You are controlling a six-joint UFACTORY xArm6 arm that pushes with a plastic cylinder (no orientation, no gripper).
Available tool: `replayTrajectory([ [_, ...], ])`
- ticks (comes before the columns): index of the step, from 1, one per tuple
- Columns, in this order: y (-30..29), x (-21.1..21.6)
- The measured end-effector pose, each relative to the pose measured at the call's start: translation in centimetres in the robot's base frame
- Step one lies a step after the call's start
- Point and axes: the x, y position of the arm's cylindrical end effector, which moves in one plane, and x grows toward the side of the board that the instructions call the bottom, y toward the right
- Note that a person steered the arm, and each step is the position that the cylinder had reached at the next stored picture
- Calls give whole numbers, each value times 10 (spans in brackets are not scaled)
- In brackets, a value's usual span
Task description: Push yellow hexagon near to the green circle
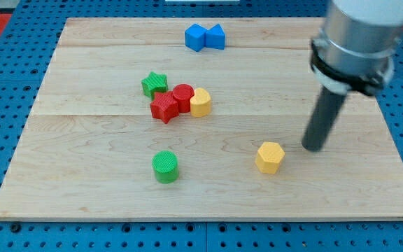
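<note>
Our tip rests on the bench just right of the yellow hexagon, apparently not touching, because a leftward push would drive it toward the green circle, well apart at near left. We carry no gripper.

Evenly and brightly lit from overhead; no glare on the wooden board. Soft, short shadows only, hugging the near sides of the blocks. Sharp focus across the board. Slight motion blur and softness on the arm housing at far right.
</note>
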Motion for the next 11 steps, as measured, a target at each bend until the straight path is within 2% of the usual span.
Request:
replayTrajectory([
  [1,-18,29],
  [2,-77,21],
  [3,-89,-2],
  [7,-82,-20],
  [9,-102,-85],
  [11,-129,-24],
])
